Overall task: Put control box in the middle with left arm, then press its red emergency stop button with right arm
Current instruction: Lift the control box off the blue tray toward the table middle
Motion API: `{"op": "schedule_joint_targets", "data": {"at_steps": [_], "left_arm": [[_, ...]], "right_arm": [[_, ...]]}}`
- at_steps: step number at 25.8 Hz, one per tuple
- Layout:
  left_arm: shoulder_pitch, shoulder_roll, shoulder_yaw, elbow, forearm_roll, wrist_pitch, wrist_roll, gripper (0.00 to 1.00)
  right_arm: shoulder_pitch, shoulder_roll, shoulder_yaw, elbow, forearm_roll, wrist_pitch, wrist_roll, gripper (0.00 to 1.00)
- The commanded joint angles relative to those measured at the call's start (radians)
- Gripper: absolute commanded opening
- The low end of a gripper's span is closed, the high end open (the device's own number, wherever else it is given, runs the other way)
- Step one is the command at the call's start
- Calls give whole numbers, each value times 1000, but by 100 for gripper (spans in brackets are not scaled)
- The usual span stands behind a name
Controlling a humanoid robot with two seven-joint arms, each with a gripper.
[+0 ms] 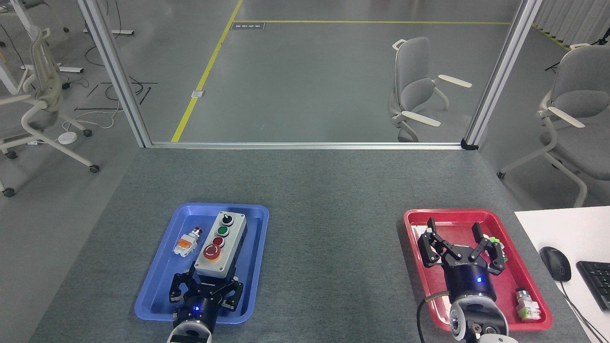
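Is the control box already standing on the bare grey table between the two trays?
No, the control box is over the blue tray, with the left hand at its near end.

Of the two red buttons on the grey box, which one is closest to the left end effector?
The big red mushroom button with the yellow ring, at the control box end nearest the left end effector.

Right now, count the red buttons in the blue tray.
3. On the control box: the big red emergency stop button and a small red button just behind it. The third tips the loose push-button left of the box. None looks hidden.
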Motion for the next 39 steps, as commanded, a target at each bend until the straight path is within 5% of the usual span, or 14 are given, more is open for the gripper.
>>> {"op": "schedule_joint_targets", "data": {"at_steps": [1,4,11,14,17,27,31,39], "left_arm": [[-19,-5,0,26,8,0,-5,98],[-41,-5,-1,46,24,0,-8,95],[-76,-2,-3,85,29,-9,-14,67],[-76,2,-3,85,29,-21,-16,40],[-74,9,-1,70,38,-50,-14,0],[81,104,2,-332,254,-172,0,0],[90,82,-15,-438,258,-162,-5,0],[81,-47,-165,-430,235,-139,-34,0]], "right_arm": [[1,1,0,0,0,0,1,99],[1,1,0,0,-2,0,1,99],[2,1,0,0,0,0,1,99],[1,0,0,2,-2,0,1,99],[1,0,0,2,-2,0,1,99],[2,0,2,3,-2,0,1,99],[2,1,2,3,-2,0,1,99],[2,1,2,3,-2,0,1,99]]}}
